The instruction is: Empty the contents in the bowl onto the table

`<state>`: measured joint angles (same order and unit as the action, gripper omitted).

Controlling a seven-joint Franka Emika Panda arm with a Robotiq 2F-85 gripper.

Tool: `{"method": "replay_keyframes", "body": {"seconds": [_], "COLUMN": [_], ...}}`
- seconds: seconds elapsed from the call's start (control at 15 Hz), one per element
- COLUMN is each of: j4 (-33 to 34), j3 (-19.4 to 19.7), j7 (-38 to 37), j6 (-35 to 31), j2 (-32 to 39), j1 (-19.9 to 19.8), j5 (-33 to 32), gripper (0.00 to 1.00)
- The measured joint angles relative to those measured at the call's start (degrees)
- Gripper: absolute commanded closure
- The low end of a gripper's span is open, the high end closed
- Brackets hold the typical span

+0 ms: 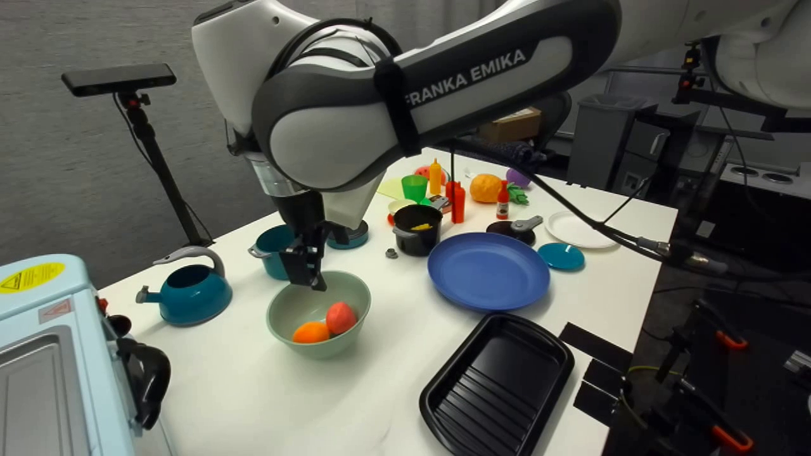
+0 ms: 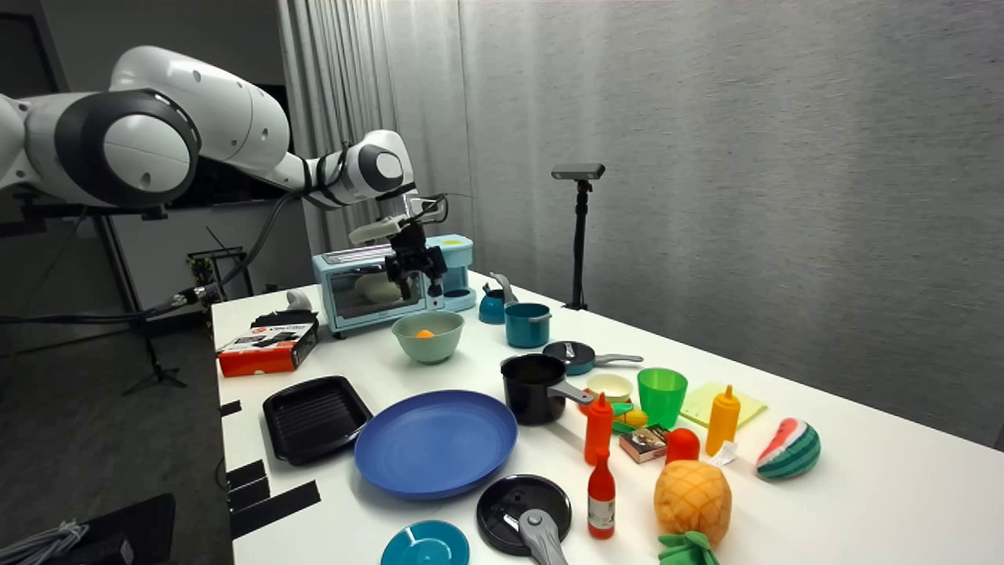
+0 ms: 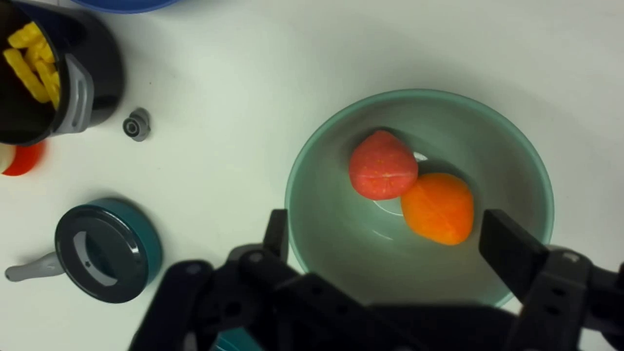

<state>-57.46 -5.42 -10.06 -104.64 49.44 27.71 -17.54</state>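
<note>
The pale mint-green bowl [image 1: 288, 310] [image 2: 431, 350] [image 3: 336, 243] stands upright on the white table [image 1: 374, 392] [image 2: 886, 502] [image 3: 214, 63]. In it lie a red piece [image 1: 341, 318] [image 3: 383, 165] and an orange piece [image 1: 311, 333] [image 2: 424, 334] [image 3: 438, 208], touching each other. The red piece is hidden in an exterior view. My gripper [image 1: 305, 278] [image 2: 420, 290] [image 3: 385, 219] is open and empty, pointing down above the bowl. In the wrist view one finger overlaps the bowl's left rim and the other lies over its right inside. The fingers appear apart from the bowl.
A teal kettle [image 1: 195, 294] and teal pot [image 1: 274, 250] stand close to the bowl. A blue plate [image 1: 488, 271], a black ridged tray [image 1: 500, 386] and a black pot [image 1: 417, 237] with yellow pieces are nearby. A light-blue toy oven [image 2: 369, 290] stands behind the bowl.
</note>
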Motion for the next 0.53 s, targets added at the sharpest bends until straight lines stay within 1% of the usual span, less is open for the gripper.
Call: {"method": "replay_keyframes", "body": {"seconds": [0.27, 0.4, 0.53], "j4": [0.5, 2.3, 4.7], "j3": [0.8, 0.8, 0.8], "j7": [-5.1, -6.5, -6.2], "j6": [-0.6, -1.5, -3.7], "j2": [1.4, 3.7, 6.8], "j1": [0.0, 0.0, 0.2], "j5": [0.0, 0.7, 1.7], "gripper": [0.0, 0.0, 0.0]}}
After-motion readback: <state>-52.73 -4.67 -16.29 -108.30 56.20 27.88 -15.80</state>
